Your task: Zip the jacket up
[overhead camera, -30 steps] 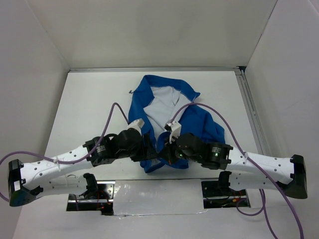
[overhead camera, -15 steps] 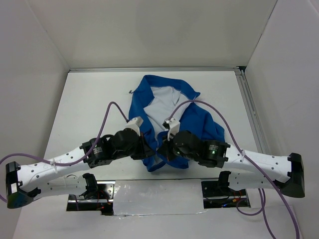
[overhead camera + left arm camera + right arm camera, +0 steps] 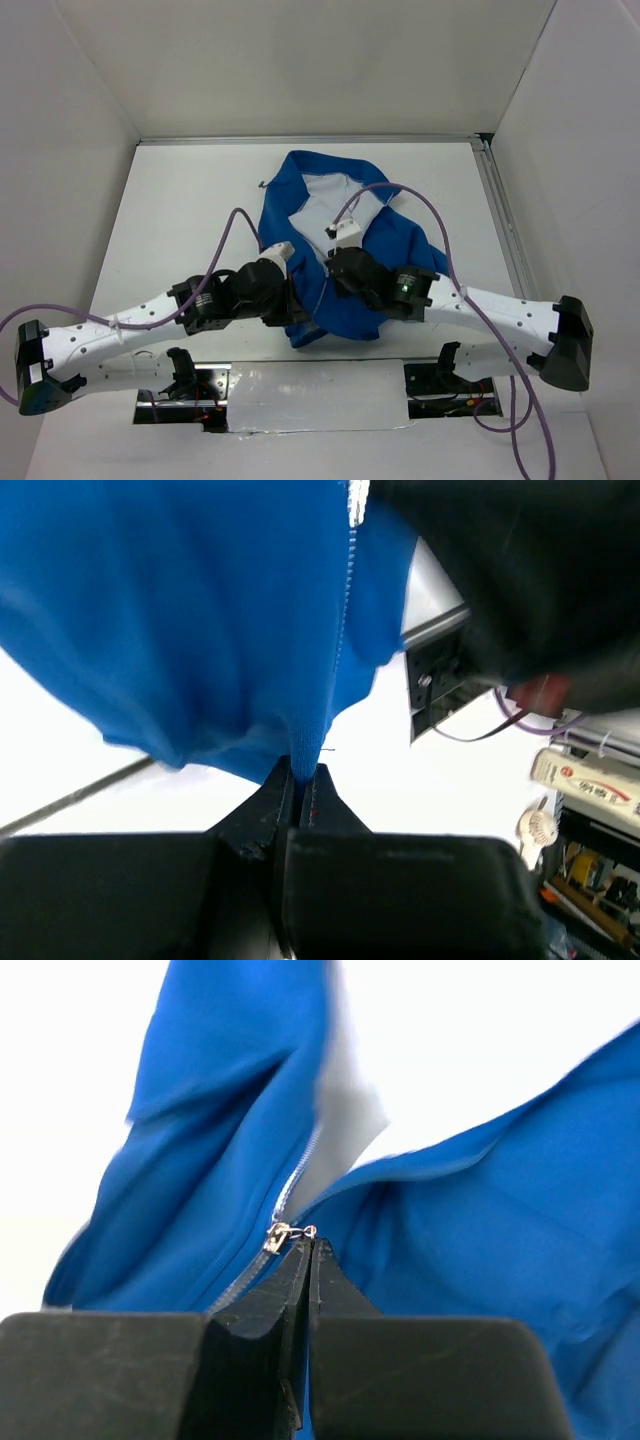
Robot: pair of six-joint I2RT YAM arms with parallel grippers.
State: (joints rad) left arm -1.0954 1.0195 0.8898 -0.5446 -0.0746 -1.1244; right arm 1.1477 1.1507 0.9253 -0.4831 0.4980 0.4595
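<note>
Left end effector (image 3: 300, 776) clamps the jacket (image 3: 400, 245) by its hem (image 3: 250, 755) above the bench (image 3: 180, 200), anchoring the zipper base, while right end effector (image 3: 308, 1247) pinches the zipper pull (image 3: 279, 1236) to draw it collarward.

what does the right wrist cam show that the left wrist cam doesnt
Only the right wrist view: white lining in the open gap above the zipper pull at the tips of the shut right gripper. Only the left wrist view: the left gripper shut on the jacket at its bottom edge, closed zipper teeth running up from there, and clutter off to the right. Both: the silver zipper pull, blue jacket fabric and shut jaws.
</note>
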